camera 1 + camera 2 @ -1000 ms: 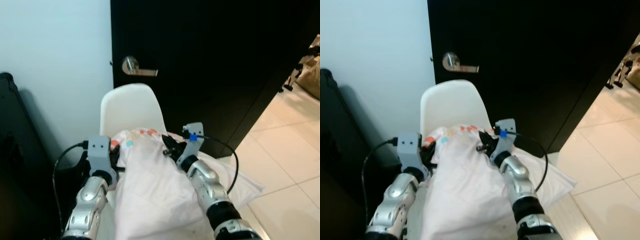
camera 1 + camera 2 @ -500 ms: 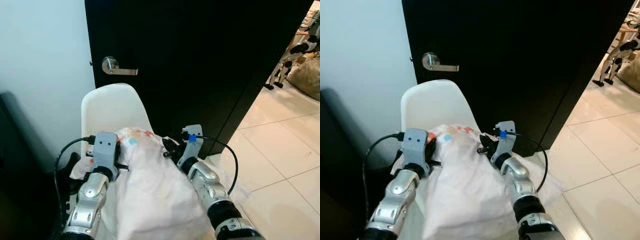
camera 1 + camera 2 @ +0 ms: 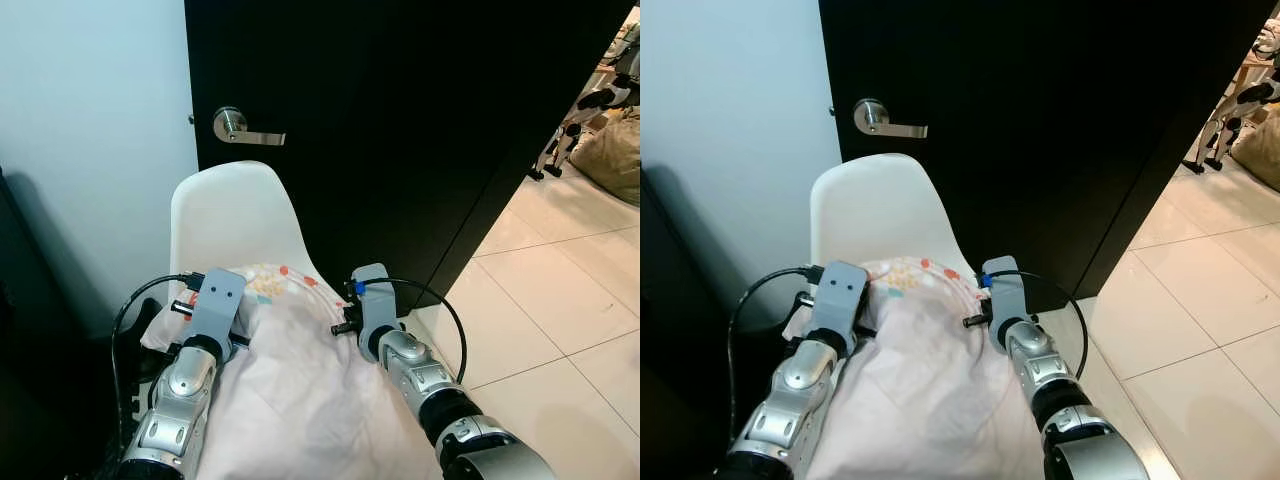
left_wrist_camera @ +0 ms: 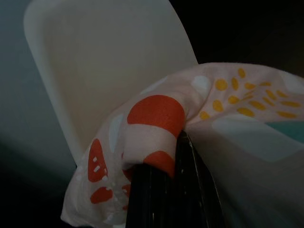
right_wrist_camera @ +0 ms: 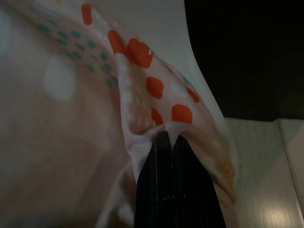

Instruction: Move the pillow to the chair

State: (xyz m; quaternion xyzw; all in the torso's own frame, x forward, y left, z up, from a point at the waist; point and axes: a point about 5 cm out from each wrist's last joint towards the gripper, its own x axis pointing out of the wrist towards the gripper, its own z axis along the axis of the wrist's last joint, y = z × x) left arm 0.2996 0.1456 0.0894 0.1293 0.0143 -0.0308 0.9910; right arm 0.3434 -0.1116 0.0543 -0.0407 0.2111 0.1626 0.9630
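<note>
A soft, pale pink pillow (image 3: 300, 390) with a wrinkled cotton cover lies draped over the seat of a white moulded-plastic chair (image 3: 235, 215) — its far edge, printed with orange spots, yellow dashes and teal dots, sits just below the chair's smooth, rounded backrest. The left gripper (image 4: 164, 190) holds the pillow's left far corner, its black fingers pressed together with a fold of the printed fabric wrapped over their tips. The right gripper (image 5: 168, 156) is likewise closed tight, pinching a peak of the thin cloth at the right far corner. Both silver arms reach forward along the pillow's sides. Behind the chair stands a matte black door (image 3: 420, 120) with a brushed-metal lever handle (image 3: 245, 127); glossy pale floor tiles (image 3: 545, 300) spread to the right.
</note>
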